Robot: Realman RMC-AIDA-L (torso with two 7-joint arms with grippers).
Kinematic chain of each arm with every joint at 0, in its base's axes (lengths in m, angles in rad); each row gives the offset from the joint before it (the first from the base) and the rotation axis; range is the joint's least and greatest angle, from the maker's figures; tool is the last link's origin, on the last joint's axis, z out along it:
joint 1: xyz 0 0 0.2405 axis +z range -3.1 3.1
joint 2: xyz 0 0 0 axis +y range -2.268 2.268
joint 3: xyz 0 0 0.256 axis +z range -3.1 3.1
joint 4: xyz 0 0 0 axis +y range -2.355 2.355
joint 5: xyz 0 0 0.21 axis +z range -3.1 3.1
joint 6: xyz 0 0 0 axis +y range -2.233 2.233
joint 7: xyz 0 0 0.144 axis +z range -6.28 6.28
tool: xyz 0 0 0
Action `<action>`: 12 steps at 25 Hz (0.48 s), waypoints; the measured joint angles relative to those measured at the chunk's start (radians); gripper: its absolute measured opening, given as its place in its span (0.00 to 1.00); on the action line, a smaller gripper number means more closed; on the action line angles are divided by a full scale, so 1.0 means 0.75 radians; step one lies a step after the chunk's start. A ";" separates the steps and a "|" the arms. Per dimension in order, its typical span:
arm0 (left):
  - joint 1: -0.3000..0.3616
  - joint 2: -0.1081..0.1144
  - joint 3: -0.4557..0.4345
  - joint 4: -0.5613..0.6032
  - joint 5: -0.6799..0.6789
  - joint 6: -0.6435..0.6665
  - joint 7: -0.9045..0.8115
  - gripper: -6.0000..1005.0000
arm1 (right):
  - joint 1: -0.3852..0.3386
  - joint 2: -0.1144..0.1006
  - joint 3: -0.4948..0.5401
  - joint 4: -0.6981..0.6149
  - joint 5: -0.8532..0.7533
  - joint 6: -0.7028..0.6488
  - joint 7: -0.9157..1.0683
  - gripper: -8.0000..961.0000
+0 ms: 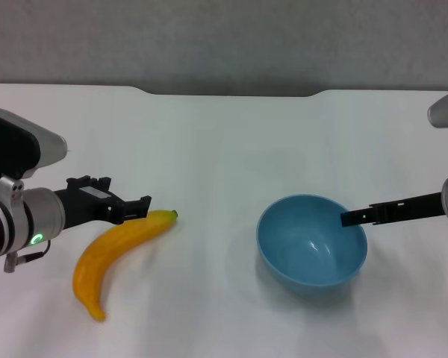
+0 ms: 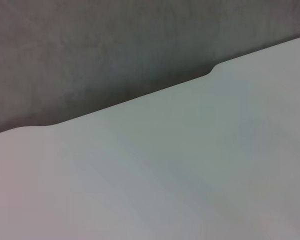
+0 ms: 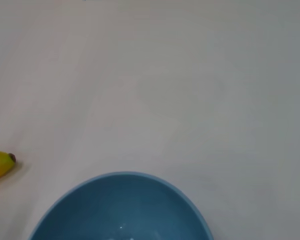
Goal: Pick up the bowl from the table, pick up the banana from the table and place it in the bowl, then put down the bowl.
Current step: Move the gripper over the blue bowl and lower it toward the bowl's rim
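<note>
bowl (image 3: 122,207): near side cut off | banana (image 3: 0,165): only tip shows

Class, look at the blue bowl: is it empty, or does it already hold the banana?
Empty. The bowl shows only its bare blue inside, and the banana lies on the table apart from it, by the left gripper.

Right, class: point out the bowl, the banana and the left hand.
bowl (image 1: 311,246): head view, inner wall.
banana (image 1: 112,253): head view, middle of its body.
left hand (image 1: 134,209): head view, fingertips beside the banana's dark-tipped end.
</note>
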 joint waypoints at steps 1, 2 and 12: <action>0.001 0.000 0.001 0.000 0.000 0.003 0.000 0.89 | 0.004 -0.001 0.001 0.010 0.001 0.000 0.000 0.91; 0.001 0.000 0.003 0.001 0.001 0.007 0.000 0.89 | 0.008 -0.001 0.001 0.022 0.002 0.000 0.000 0.91; -0.007 -0.003 0.008 0.031 -0.034 0.034 -0.003 0.89 | 0.040 0.004 -0.016 0.111 0.001 -0.079 -0.008 0.90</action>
